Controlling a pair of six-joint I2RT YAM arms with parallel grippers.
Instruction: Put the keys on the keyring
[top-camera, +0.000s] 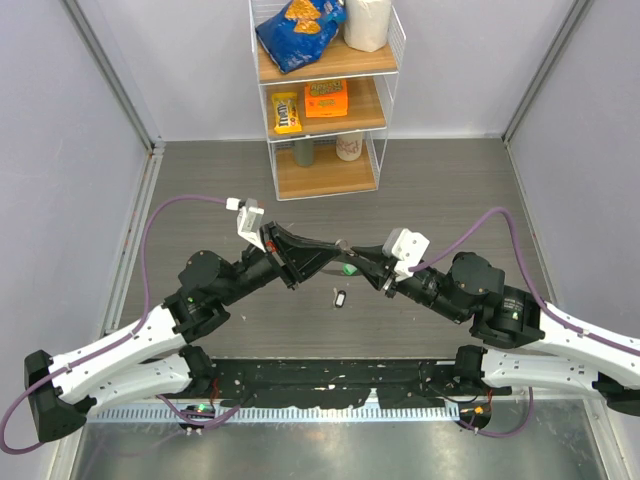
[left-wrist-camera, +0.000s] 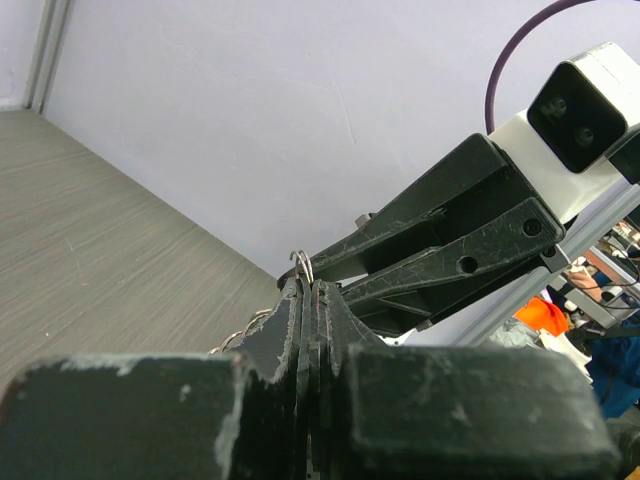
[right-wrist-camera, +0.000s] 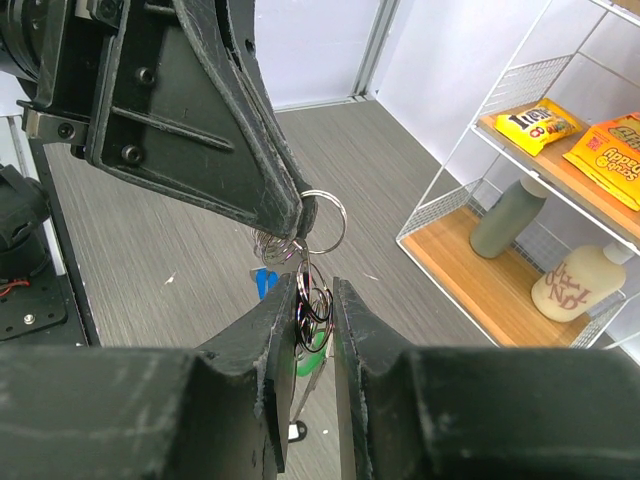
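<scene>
Overhead only, 1 key (top-camera: 341, 298) lies loose; right wrist shows left gripper (right-wrist-camera: 295, 216) and right gripper (right-wrist-camera: 315, 287) pinching the keyring (right-wrist-camera: 344, 222).

On my feed the keyring (right-wrist-camera: 325, 213) is silvery-grey, the green key (top-camera: 348, 268) bright, the blue key (right-wrist-camera: 265, 283) vivid. 1 whitish-dark key (top-camera: 341, 298) shows against the grey wood-grain table (top-camera: 430, 190). Arm cables (top-camera: 180, 203) are purple; the shelf boards (top-camera: 325, 175) are orange-brown.

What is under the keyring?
A green key hangs under the keyring, partly covered by the right fingers. Lower, another key lies on the table. A blue key shows beside the green one.
</scene>
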